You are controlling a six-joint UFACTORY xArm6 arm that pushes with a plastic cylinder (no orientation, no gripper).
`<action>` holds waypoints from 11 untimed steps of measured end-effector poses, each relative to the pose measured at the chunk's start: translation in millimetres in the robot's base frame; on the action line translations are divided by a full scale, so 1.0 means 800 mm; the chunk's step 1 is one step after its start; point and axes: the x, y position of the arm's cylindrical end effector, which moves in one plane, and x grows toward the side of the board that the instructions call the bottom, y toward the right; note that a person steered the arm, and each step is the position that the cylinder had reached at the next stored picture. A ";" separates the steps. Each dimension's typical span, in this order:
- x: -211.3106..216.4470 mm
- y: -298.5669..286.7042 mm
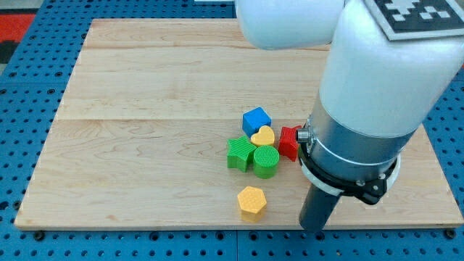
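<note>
**A:** What did we record on the wooden board (145,87) at this moment?

**B:** We saw our arm (377,94) filling the view's right, white above and grey below, with a black collar. It ended in the dark rod, and my tip (314,229) stood near the board's bottom edge, right of the yellow hexagon block (251,202) and apart from it.

**A:** Was there a hand whose opening we could describe?

**B:** No; our arm carried only the rod, so there was nothing to be wide or narrow, and nothing was held. The tip touched no block that we could see.

**A:** Which blocks lay about the tip?

**B:** The yellow hexagon block was the nearest in plain sight. Above it, toward the board's middle, a cluster sat close together: the blue cube (256,119) at the top, the yellow heart (263,136) just below it, the green star-like block (240,153) on the view's left and the green cylinder (266,161) beside it on the right. The heart appeared to touch its neighbours.

**A:** And the red block?

**B:** The red block (289,142) lay at the cluster's right, just beside the heart and cylinder. Our arm covered its right part, so we could not tell its shape.

**A:** What surrounded the board?

**B:** A blue perforated surface (22,109) showed on all sides.
</note>
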 end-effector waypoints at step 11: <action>-0.132 -0.242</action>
